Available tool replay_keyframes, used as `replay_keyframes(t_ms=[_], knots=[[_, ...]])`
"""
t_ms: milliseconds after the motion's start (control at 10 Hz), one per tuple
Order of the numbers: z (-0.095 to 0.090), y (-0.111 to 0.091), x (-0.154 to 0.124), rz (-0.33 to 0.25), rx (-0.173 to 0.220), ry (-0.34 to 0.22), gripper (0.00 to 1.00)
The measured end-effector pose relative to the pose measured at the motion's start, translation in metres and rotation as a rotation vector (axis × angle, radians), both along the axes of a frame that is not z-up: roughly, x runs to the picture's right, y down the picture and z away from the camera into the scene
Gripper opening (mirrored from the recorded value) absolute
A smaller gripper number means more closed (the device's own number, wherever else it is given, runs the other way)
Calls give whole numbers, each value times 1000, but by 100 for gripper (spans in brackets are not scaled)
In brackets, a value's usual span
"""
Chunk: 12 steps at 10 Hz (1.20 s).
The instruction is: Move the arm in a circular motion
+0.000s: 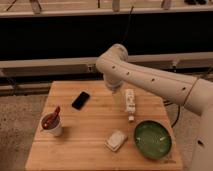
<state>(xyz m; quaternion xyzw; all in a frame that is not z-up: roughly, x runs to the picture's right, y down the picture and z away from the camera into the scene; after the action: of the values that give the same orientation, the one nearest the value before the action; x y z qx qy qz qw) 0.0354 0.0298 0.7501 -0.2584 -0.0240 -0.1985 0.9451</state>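
White arm point(150, 80), jaws over wooden table point(85, 140)

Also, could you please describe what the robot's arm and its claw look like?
The arm is glossy white: thick rounded tube segments meeting at a bulbous joint, with a row of small dark dots along the long segment. The claw sits at the arm's lower end, above the wooden table; it looks pale yellowish and see-through, but its finer shape cannot be made out.
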Motion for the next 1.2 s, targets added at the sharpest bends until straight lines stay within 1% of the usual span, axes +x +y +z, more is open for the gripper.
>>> replay_keyframes(t_ms=[500,700,900,1200], knots=[[2,7,-12,-33,-9,-24,80],[3,9,-34,-38,-8,-45,80],[1,13,-39,-53,-11,-54,80],[-1,20,-50,-59,-15,-71,80]])
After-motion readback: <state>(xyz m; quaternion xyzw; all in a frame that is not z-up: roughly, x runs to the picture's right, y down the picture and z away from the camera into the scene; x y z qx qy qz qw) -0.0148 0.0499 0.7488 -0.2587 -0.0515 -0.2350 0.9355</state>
